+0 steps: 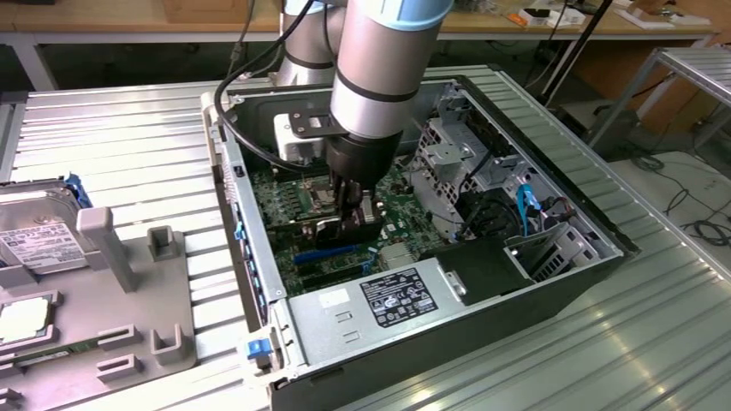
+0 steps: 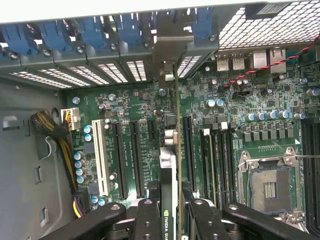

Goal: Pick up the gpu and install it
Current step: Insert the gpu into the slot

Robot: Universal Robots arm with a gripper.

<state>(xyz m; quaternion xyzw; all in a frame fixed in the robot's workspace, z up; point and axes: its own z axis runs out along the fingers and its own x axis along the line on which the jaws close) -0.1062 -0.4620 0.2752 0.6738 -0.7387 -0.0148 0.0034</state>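
I count one gpu edge-on between two fingers, and past the fingertips a row of five blue latches that I can make out. To one side of the fingers are one white slot and two long black slots; on the other side is one CPU socket. Further from the fingers: one power supply, one hard drive.

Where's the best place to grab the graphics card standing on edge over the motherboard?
By its upper edge, coming straight down from above, one jaw on each flat face. The graphics card is thin and stands edge-on to the motherboard, so this leaves its lower edge free.
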